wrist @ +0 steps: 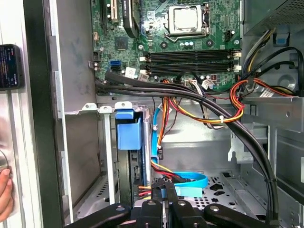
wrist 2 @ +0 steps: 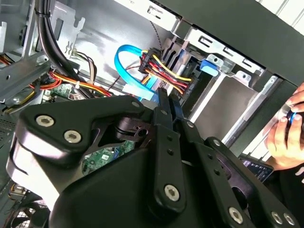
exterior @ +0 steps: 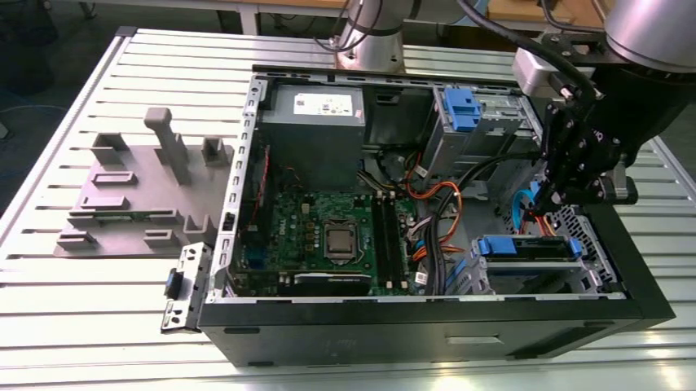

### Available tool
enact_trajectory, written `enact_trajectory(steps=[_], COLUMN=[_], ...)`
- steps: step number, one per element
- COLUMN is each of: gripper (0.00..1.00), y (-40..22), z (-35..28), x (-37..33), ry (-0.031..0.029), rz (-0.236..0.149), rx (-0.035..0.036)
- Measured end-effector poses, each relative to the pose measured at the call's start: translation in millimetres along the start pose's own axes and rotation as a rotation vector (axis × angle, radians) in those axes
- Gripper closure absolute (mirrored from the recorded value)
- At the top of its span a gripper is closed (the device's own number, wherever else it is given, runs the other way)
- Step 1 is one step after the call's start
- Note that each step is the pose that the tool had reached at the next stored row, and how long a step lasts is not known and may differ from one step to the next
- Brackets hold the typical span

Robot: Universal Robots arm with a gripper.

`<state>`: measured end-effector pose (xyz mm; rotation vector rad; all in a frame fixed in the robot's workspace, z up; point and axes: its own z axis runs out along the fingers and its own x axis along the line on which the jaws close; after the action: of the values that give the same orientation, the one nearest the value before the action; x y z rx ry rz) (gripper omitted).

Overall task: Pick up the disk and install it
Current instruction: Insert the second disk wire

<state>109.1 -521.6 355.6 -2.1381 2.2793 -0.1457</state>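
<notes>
The gripper hangs inside the case at the exterior view's right, just above the disk, which sits in its bay near the case's front corner. In the second wrist view the fingers are pressed narrow with nothing between them, tips near the cable bundle and blue cable. Risk: the fingers could snag those loose wires (they crowd the tips) and tug a connector. A hand near the case could be struck.
</notes>
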Motion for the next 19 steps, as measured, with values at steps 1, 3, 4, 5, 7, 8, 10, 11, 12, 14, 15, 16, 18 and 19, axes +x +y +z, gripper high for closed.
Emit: enact_trajectory(steps=[1, 3, 4, 5, 7, 8, 10, 11, 12, 14, 15, 16, 18, 19], gripper=[0.82, 0.82, 0.82, 0.82, 0.82, 0.82, 0.81, 0.76, 0.76, 0.69, 0.69, 0.69, 0.69, 0.69], y=[0.0, 0.0, 0.0, 0.0, 0.0, 0.0, -0.1, -0.2, -0.2, -0.2, -0.2, -0.1, 0.0, -0.1], z=[0.0, 0.2, 0.3, 0.3, 0.3, 0.2, -1.3, -2.6, -3.1, -2.9, -2.2, -1.2, 0.5, 0.6], x=[0.0, 0.0, 0.0, 0.0, 0.0, 0.0, 0.1, 0.1, 0.2, 0.2, 0.1, 0.1, 0.0, -0.1], ry=[0.0001, -0.0001, -0.0003, -0.0003, -0.0003, -0.0003, -0.0003, -0.0003, -0.0004, -0.0005, -0.0005, -0.0002, -0.0002, 0.0001], rz=[0.0, 0.0, 0.0, 0.0, 0.0, 0.0, 0.0, 0.0, 0.0, 0.0, 0.0, 0.0, 0.0, 0.0], rx=[0.0, 0.0, 0.0, 0.0, 0.0, 0.0, 0.0, 0.0, -0.0001, -0.0003, -0.0004, -0.0005, -0.0008, -0.001])
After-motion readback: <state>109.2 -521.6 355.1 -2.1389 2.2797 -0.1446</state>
